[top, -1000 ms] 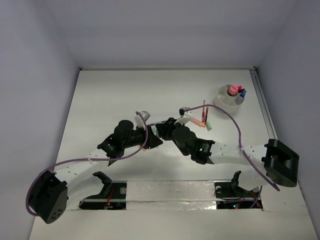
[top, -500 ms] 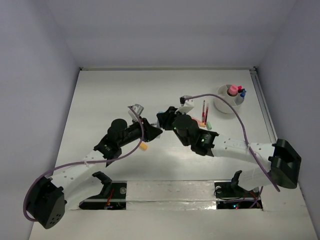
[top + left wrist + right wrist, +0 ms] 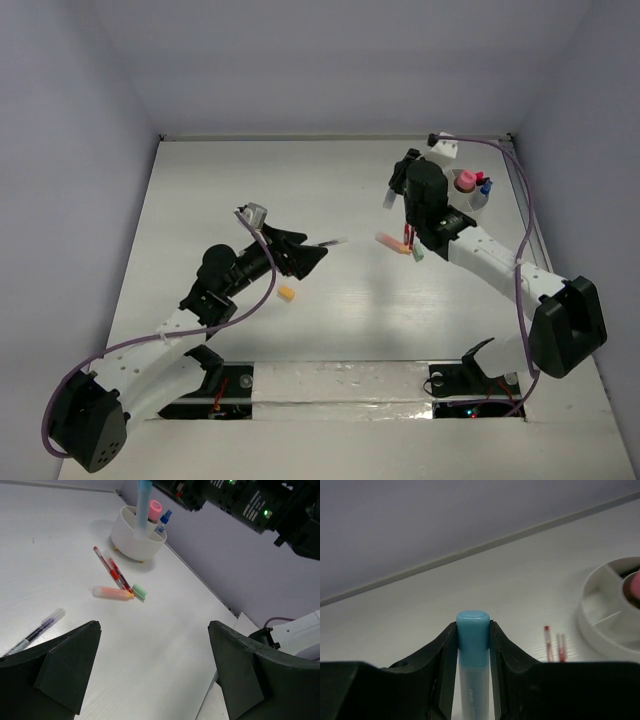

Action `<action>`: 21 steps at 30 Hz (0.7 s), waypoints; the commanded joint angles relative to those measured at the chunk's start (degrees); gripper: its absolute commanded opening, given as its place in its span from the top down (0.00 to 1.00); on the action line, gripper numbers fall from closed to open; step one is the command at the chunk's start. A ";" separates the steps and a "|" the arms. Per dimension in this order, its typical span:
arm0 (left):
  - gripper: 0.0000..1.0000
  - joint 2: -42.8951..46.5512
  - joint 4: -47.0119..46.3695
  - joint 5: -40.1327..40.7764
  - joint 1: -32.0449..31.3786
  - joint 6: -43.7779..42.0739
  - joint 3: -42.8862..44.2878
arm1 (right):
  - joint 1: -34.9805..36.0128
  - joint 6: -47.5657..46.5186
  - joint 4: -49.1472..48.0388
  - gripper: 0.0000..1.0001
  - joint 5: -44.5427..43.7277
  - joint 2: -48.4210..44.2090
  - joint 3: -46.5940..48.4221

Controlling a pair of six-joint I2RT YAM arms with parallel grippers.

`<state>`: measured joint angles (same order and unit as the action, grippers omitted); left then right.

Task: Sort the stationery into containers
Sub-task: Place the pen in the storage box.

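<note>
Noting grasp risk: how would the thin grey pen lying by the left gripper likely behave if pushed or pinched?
The thin grey pen looks round and slender, so a sideways push would probably roll it across the smooth white table. It lies flat, so a pinch likely has to come right down at the surface. It is probably stiff and light.

White table (image 3: pixel 220 200) filling the centre, pale lilac walls (image 3: pixel 330 60) from 9 through 12 to 3 o'clock, glossy clear strip (image 3: pixel 340 385) along its 6 o'clock edge
</note>
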<state>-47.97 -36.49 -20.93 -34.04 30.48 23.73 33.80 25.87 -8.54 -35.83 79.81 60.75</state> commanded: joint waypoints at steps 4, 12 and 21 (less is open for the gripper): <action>0.13 -0.81 -5.44 -0.96 -0.24 -0.33 -2.28 | -8.57 -13.21 -9.03 1.00 -4.95 0.60 1.47; 0.13 0.68 -5.79 -0.17 -0.24 -0.51 -3.33 | -16.13 -27.95 -17.39 1.00 -6.88 12.36 8.59; 0.13 -1.60 -6.75 -0.78 -0.24 -0.60 -3.25 | -18.95 -35.88 -21.88 1.00 -6.09 21.78 13.51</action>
<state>-49.01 -38.96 -20.95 -34.04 30.48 20.97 15.42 -5.50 -24.84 -41.15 100.47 70.02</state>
